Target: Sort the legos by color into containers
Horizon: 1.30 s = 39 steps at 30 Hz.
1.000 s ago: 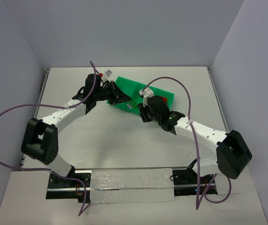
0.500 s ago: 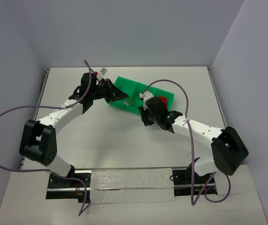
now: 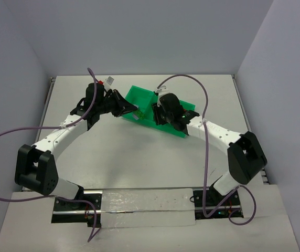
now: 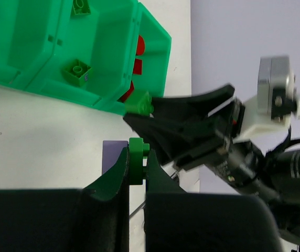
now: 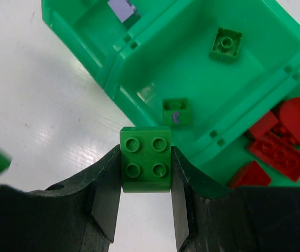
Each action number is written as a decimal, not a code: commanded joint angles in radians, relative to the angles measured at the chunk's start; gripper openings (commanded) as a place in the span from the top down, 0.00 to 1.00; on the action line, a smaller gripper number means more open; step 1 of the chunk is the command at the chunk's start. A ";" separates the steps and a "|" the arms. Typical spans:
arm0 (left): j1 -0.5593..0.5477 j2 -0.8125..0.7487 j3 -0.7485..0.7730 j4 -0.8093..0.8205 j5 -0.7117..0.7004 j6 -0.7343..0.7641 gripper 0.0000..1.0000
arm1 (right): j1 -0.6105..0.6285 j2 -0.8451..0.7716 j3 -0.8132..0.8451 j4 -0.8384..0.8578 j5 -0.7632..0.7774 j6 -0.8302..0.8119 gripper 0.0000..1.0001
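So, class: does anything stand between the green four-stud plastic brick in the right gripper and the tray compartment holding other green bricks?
Nothing visible does. The green four-stud plastic brick, clamped in the right gripper, sits short of the near wall of the bright green plastic tray; the open middle compartment with two green bricks lies beyond.

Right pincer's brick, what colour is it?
Green. The four-stud brick held in the right pincer shows best in the right wrist view.

No text, label, brand or number can be read anywhere in these views. A green brick (image 5: 175, 111) in the middle compartment of the tray (image 5: 139, 47) carries a small purple mark on its side, too small and blurred to read.
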 commanded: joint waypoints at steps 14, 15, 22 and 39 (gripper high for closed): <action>0.009 -0.096 -0.030 -0.041 -0.022 0.029 1.00 | -0.049 0.241 0.270 -0.024 0.105 -0.062 0.37; 0.009 -0.095 -0.032 -0.038 -0.023 0.029 1.00 | -0.052 0.208 0.254 -0.015 0.103 -0.060 0.37; 0.009 -0.075 -0.024 -0.020 -0.015 0.018 1.00 | -0.060 -0.019 0.079 0.059 0.007 -0.055 0.40; 0.003 -0.064 -0.050 0.053 0.033 -0.020 1.00 | -0.022 -0.307 -0.173 0.261 -0.482 -0.054 0.35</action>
